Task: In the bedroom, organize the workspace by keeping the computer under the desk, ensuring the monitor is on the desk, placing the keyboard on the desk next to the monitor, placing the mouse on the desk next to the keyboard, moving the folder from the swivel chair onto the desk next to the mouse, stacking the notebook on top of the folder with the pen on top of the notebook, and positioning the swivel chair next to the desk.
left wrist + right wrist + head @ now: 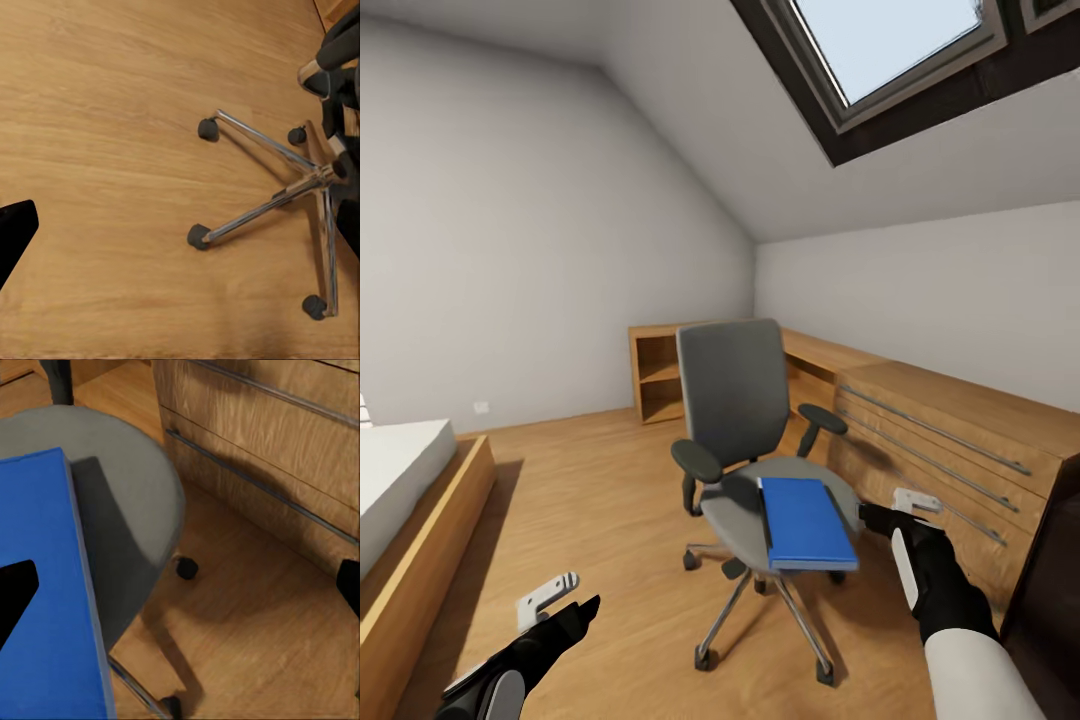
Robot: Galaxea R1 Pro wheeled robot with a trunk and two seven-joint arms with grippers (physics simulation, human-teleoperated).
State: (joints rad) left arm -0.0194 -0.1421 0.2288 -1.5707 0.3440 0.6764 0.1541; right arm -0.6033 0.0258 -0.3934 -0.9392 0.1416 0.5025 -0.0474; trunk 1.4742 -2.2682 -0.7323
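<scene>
Just beside the seated blue folder, right gripper (open, empty).

Bright, even daylight, rendered sharp.
You get light from the skylight; the swivel chair throws soft shadows across the floor.

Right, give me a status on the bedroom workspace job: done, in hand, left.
Done: nothing visible yet. The blue folder lies on the swivel chair seat, not on a desk.

In hand: the right gripper hovers beside the folder's edge, holding nothing. The left gripper hangs over bare floor.

Left: folder to the desk, the notebook-and-pen stack, chair placement. Monitor, keyboard, mouse and computer can't be judged here.
</scene>
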